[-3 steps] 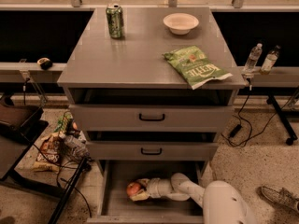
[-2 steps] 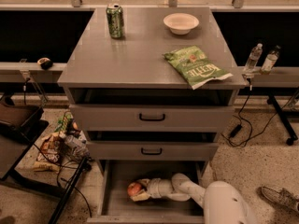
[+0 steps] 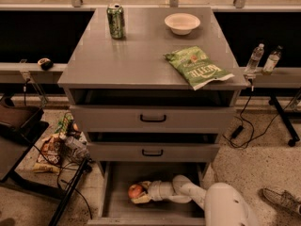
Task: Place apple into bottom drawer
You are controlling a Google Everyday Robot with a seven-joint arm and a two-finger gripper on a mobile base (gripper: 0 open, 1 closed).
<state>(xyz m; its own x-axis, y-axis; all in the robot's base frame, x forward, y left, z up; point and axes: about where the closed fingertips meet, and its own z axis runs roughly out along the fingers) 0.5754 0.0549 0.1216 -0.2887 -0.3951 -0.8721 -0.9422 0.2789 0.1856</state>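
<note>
On the far left, some snack bags (image 3: 49, 150) and black wires lie on the floor beside the grey cabinet. Up on the tabletop (image 3: 117, 60), a green soda can (image 3: 115, 20) stands upright near the back left corner.

Down low, the bottom drawer (image 3: 141, 212) is pulled open. The apple (image 3: 134, 190) is inside it, toward the left side and just over the flat floor. I cannot tell if it touches the floor yet. The gripper (image 3: 140, 193) is in the drawer too. It reaches in from the right, and its fingers (image 3: 139, 200) are opening around the apple.

The apple is small, round and firm. It should feel light for the arm. Its skin is smooth, so it can slip, and a round thing rolls when it is let go. A good hold is across its fat middle, one side against each finger. I think it is best to set it low on the floor before letting go, so it does not drop, bruise or roll off.

Further right on the tabletop are a white bowl (image 3: 182, 22) at the back and a green chip bag (image 3: 197, 67) lying flat near the front right. The two upper drawers are shut. The white arm (image 3: 225, 206) bends in from the bottom right. Two water bottles (image 3: 263, 59) stand on a ledge at the far right.
</note>
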